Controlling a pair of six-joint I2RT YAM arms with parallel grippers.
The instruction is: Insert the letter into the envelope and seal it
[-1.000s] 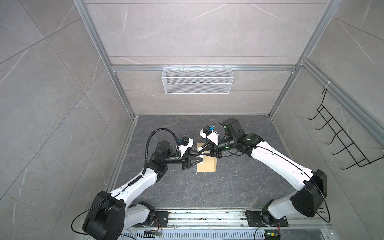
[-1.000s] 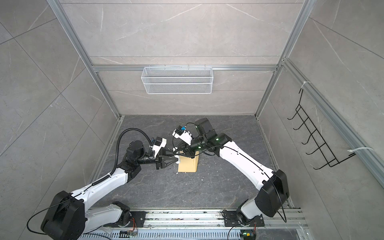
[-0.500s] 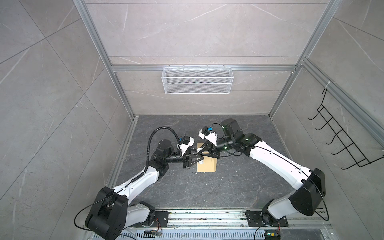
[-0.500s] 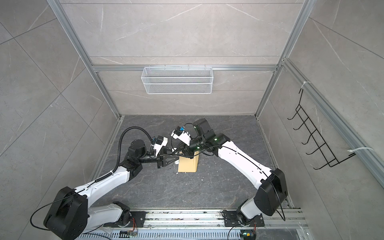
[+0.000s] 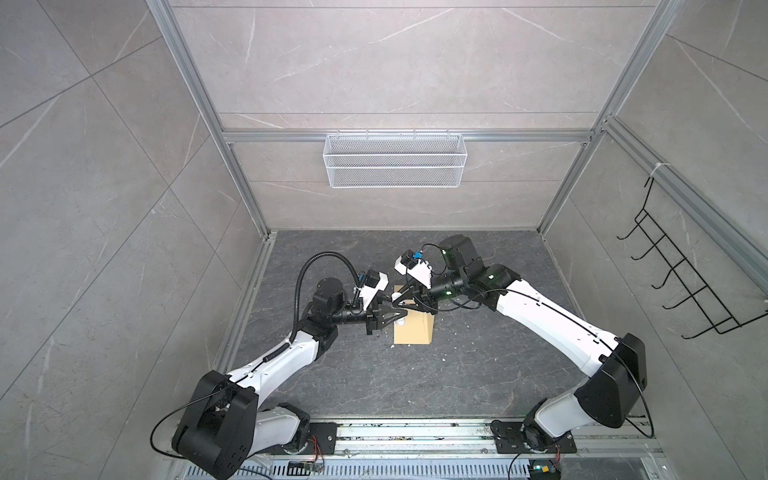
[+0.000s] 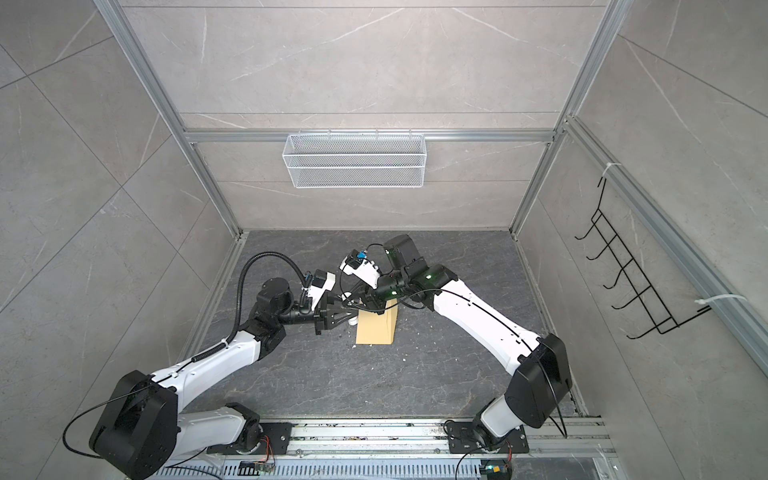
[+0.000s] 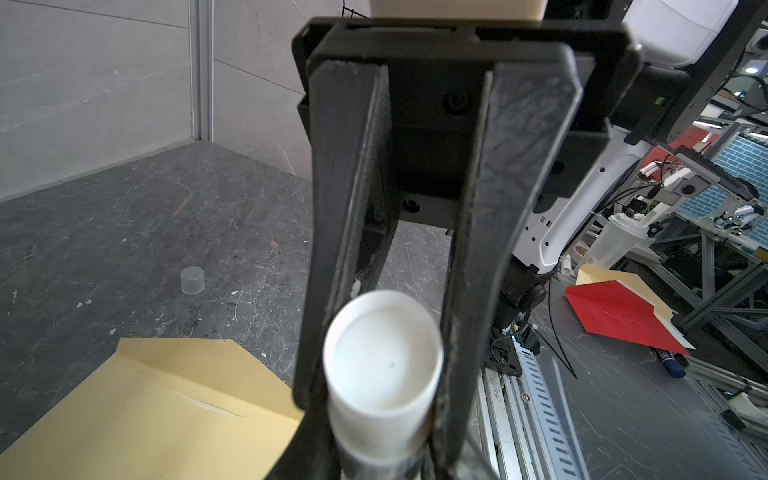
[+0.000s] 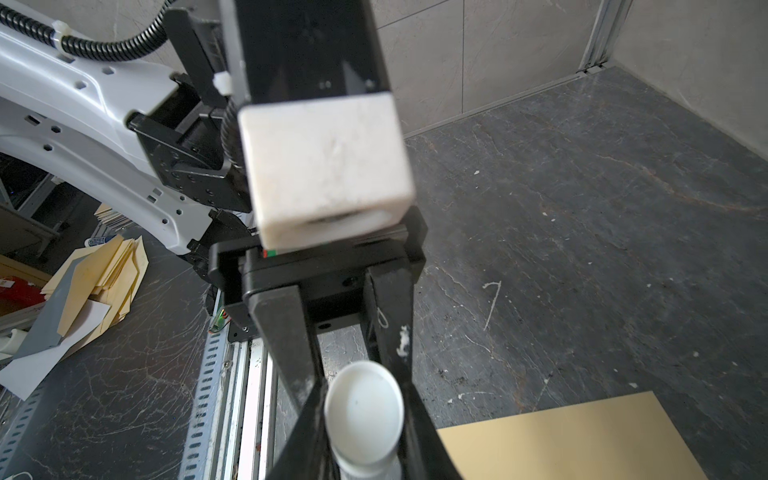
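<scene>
The yellow-tan envelope point(image 5: 413, 332) point(image 6: 376, 328) lies flat on the dark floor, and its folded flap point(image 7: 187, 357) shows in the left wrist view. The letter is hidden. Above the envelope's far left corner my two grippers meet tip to tip. Both hold one white tube point(image 7: 382, 357) point(image 8: 363, 407), which stands crosswise between them. My left gripper point(image 5: 401, 311) point(image 7: 382, 449) is shut on the tube from the left. My right gripper point(image 5: 409, 305) point(image 8: 365, 457) is shut on it from the right. One corner of the envelope point(image 8: 573, 436) shows beside the right jaws.
A small clear cap point(image 7: 192, 280) stands on the floor beyond the envelope. A white wire basket point(image 5: 395, 160) hangs on the back wall and a black hook rack point(image 5: 681, 282) on the right wall. A metal rail point(image 5: 415, 432) runs along the front edge.
My left gripper's jaws have narrowed onto the white tube held by the right gripper. Both arms have stayed almost in place above the envelope.
</scene>
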